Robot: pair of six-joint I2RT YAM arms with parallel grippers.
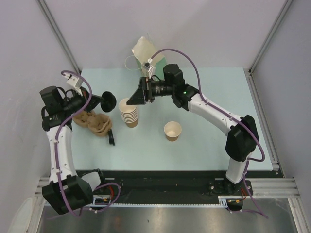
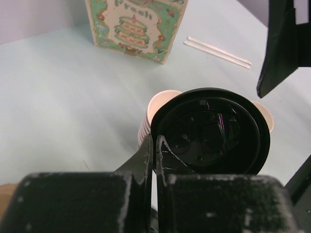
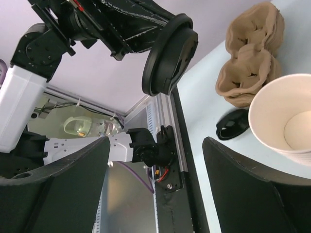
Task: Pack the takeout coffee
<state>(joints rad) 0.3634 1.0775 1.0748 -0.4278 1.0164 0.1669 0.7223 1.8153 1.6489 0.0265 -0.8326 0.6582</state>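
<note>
The takeout coffee cup (image 1: 172, 131), a single kraft cup with a cream inside, stands on the table right of centre with no lid on it. My left gripper (image 1: 99, 103) is shut on the rim of a round black lid (image 2: 211, 133), held on edge in the air left of the nested cup stack (image 1: 129, 115). That lid (image 3: 170, 53) also shows in the right wrist view. My right gripper (image 1: 129, 100) hangs open by the stack's top cup (image 3: 286, 116), which lies outside its right finger (image 3: 252, 184). Nothing is between its jaws.
A moulded-pulp cup carrier (image 1: 95, 121) lies under the left arm, with a second black lid (image 1: 112, 138) on the table beside it. A printed paper bag (image 2: 136, 24) and two thin white sticks (image 2: 218, 51) lie at the back. A metal rail (image 1: 262, 111) edges the table's right side.
</note>
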